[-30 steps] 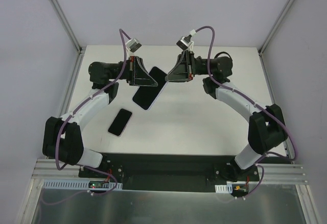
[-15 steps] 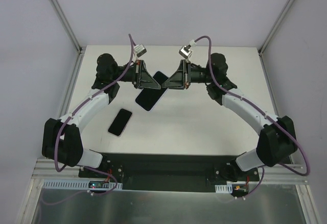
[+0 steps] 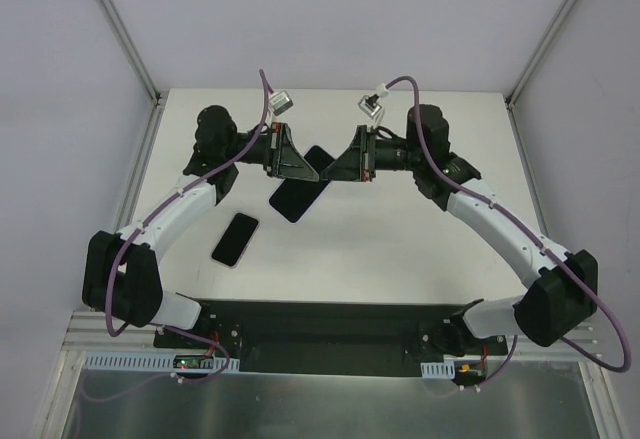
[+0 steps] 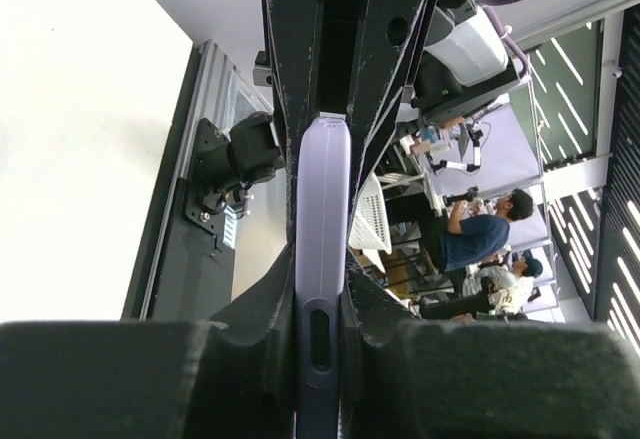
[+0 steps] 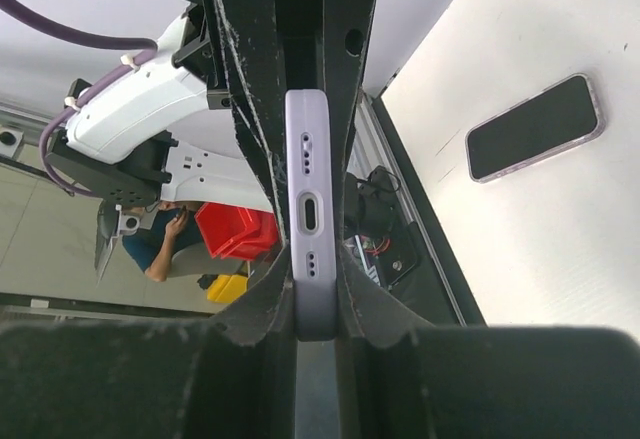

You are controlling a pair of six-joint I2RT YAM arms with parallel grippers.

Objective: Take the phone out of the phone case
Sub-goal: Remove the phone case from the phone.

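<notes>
Both end effectors clamped on the cased phone, held in the air above the table.

The left end effector (image 4: 322, 304) was closed on a long side edge of the lilac phone case (image 4: 322, 209) and the right end effector (image 5: 307, 294) was closed on the end with the port. The phone (image 3: 295, 199) sat in the case between the two, tilted with its dark screen up, clear of the white table (image 3: 400, 239). A second phone (image 3: 235, 240) lay flat on the table nearer the left arm, well apart from both end effectors.
</notes>
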